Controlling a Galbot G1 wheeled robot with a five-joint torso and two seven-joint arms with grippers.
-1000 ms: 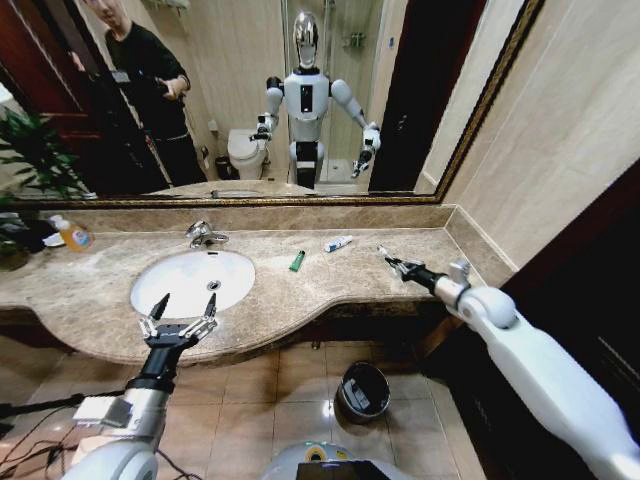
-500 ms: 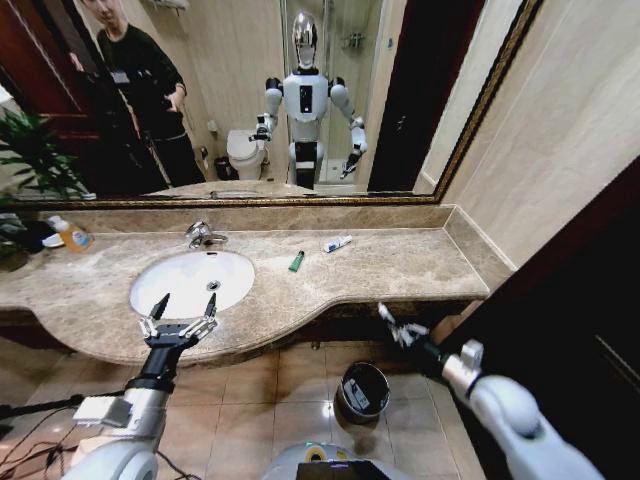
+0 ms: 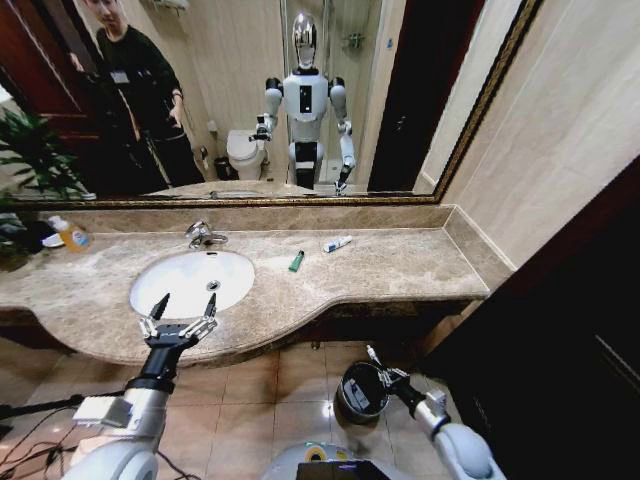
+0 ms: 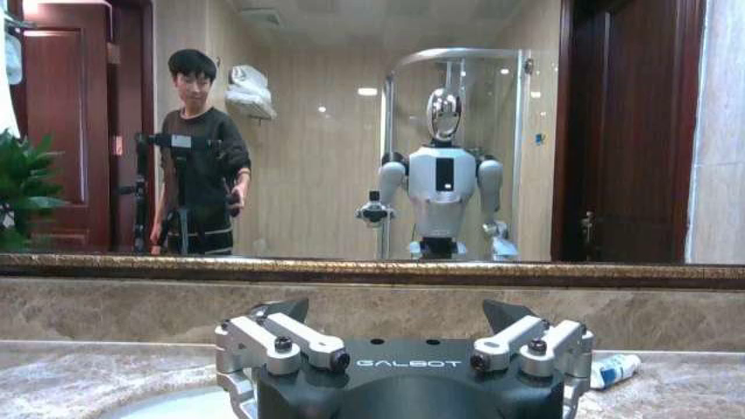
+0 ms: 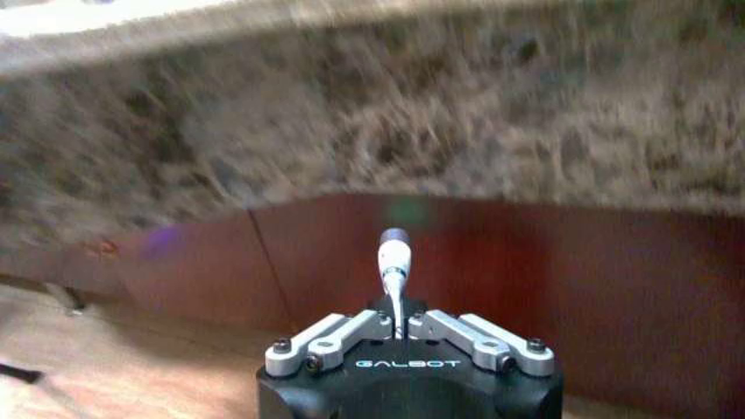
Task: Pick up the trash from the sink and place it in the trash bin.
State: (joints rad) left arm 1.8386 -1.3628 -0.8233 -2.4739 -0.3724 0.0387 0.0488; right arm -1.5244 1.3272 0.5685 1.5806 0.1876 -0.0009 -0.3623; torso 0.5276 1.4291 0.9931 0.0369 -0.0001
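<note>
Strip (image 5: pixel 393 262) clamped in right gripper (image 3: pixel 383 374), long axis outward.
Bin (image 3: pixel 362 391) lies just beside and below; left gripper (image 3: pixel 180 321) wide, idle at sink (image 3: pixel 190 280).

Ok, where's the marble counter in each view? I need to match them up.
Head view: the marble counter spans the middle, around the sink.
Left wrist view: it lies just beyond the open left claw.
Right wrist view: its front edge lies beyond the right claw, shut on a white trash piece.
Shared landmark: the blue-print tube on it, in the head and left wrist views.
</note>
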